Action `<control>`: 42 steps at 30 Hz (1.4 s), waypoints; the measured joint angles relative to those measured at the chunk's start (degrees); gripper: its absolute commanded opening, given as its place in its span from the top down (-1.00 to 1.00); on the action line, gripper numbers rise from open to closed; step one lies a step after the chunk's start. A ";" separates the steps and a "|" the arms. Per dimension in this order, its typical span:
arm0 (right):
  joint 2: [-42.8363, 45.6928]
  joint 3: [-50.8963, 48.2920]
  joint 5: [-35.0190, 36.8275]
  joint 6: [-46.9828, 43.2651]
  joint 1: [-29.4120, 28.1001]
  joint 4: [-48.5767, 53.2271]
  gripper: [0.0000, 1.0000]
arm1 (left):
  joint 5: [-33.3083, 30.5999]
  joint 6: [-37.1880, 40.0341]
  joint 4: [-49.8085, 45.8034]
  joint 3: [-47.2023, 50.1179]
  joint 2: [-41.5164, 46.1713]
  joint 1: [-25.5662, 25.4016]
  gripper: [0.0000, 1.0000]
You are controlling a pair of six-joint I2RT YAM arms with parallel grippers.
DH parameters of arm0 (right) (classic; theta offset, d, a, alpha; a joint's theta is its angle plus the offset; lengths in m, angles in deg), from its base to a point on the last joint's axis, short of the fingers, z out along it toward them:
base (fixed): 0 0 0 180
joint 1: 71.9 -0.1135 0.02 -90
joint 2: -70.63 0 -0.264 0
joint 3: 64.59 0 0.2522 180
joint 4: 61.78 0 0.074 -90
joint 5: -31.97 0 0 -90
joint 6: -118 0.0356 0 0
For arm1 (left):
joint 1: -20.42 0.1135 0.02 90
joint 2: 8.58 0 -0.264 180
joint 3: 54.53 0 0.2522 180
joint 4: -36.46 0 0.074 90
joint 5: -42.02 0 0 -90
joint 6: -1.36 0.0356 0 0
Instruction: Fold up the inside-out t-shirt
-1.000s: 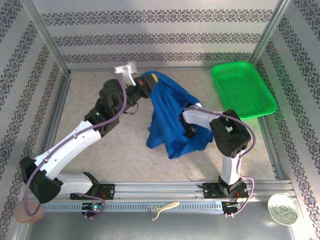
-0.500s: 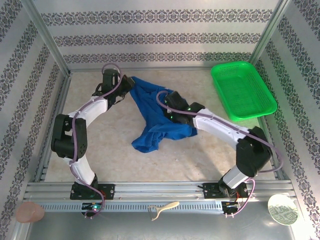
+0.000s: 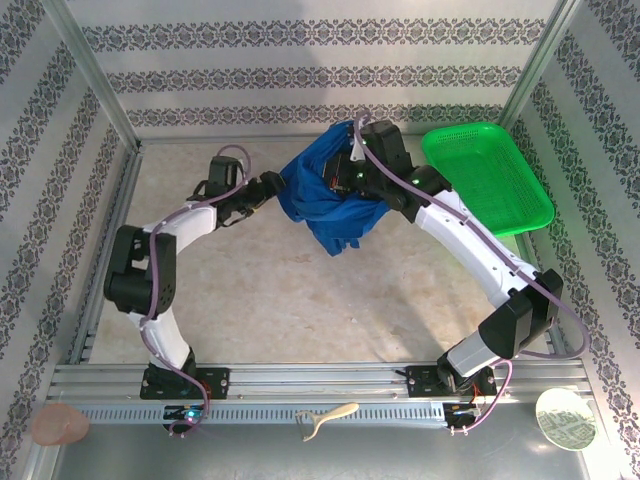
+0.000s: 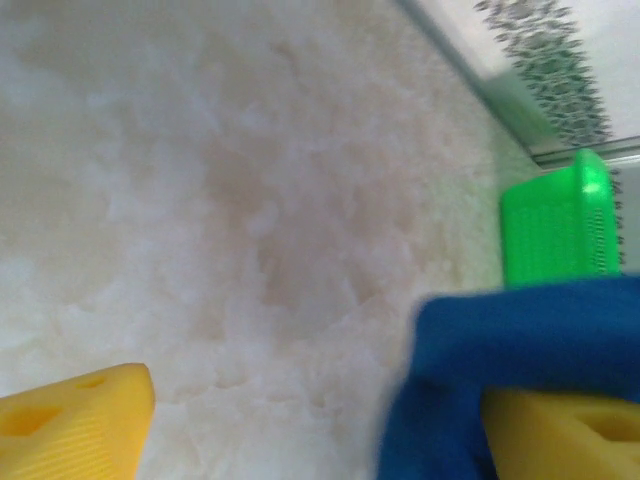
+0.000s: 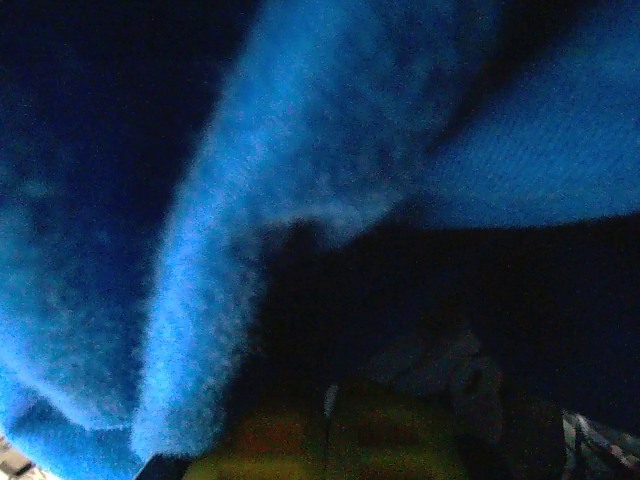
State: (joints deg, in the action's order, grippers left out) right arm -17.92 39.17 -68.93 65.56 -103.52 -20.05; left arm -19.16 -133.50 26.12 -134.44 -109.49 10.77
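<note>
Your right gripper (image 3: 350, 180) is clenched on the t-shirt (image 3: 325, 210), which hangs bunched beneath it. Your left gripper (image 3: 266, 188) is released, jaws wide. Blue cloth lies over one finger (image 4: 560, 430), with the green basket (image 4: 560, 225) beyond.

The t-shirt (image 3: 322, 200) is soft matt cloth, the basket (image 3: 485, 180) glossy plastic mesh, the tabletop (image 3: 300, 290) matt and mottled.

Left gripper (image 4: 320, 400) spread wide; t-shirt (image 4: 520, 340) draped over one finger; basket (image 4: 560, 225) behind
</note>
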 measured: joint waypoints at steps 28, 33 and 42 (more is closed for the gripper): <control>-3.91 -5.33 -45.42 -2.73 6.05 -12.28 1.00 | -2.62 7.43 -12.22 -4.98 12.52 -4.11 -0.99; -3.19 9.03 -30.38 -7.98 7.52 2.40 1.00 | -2.21 7.34 -11.41 -2.84 10.29 -3.65 -0.99; -4.94 24.68 8.50 -19.06 1.86 24.00 1.00 | -1.03 4.55 -3.39 16.04 14.53 -3.37 -0.99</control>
State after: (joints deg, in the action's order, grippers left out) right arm -22.86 63.85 -60.43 46.50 -101.66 3.95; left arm -20.19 -128.96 22.73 -118.40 -94.95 7.40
